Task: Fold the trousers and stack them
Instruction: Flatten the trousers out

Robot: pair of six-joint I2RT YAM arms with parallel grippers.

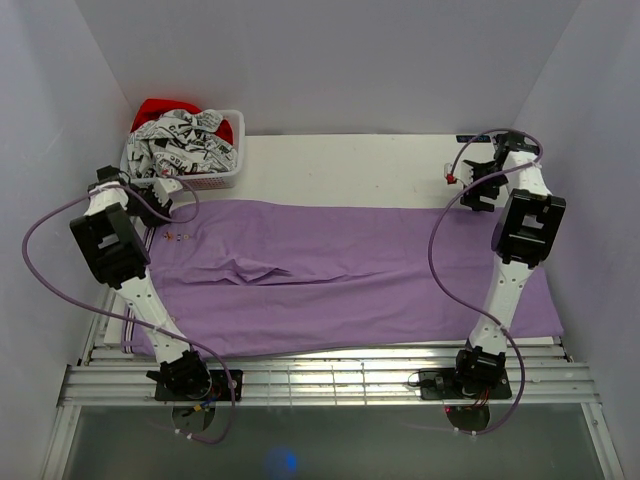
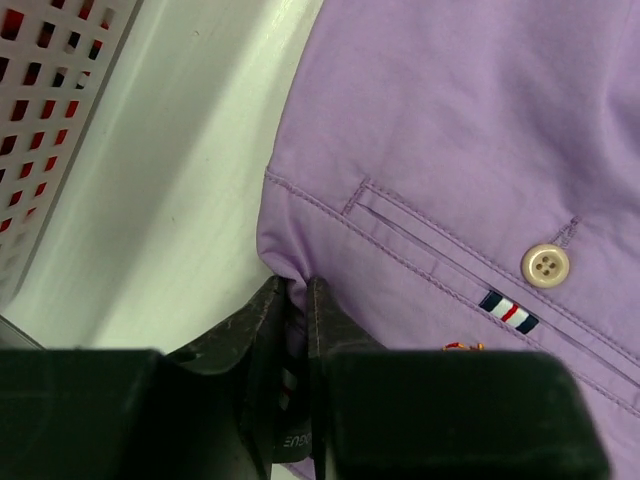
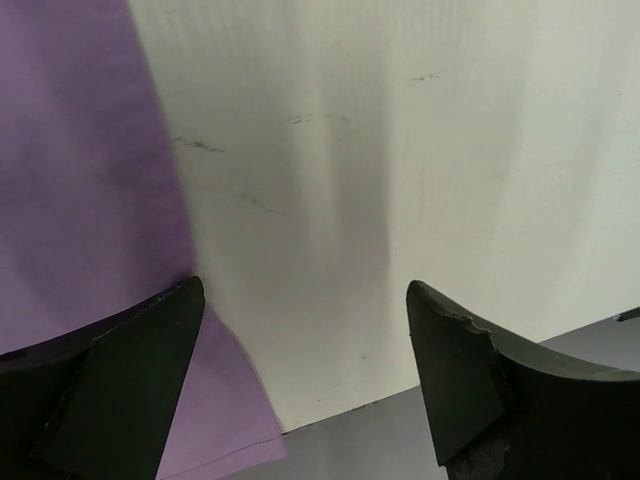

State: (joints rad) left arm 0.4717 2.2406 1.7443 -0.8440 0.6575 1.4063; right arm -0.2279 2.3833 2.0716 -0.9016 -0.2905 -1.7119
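Left wrist: left gripper [image 2: 298, 290] jaws nearly closed, pinching waistband corner of trousers [image 2: 450, 120]; basket [image 2: 50, 110] left of jaws, strip of table [image 2: 190, 200] between. Right gripper [image 3: 305, 290] jaws spread wide, gripping nothing; trouser edge beneath left jaw, table ahead.

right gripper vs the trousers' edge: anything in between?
Nothing visible. The right gripper hangs open at the edge of the trousers, one finger over the cloth, the other over bare table. The left gripper pinches the waistband corner; the basket stands apart from it.
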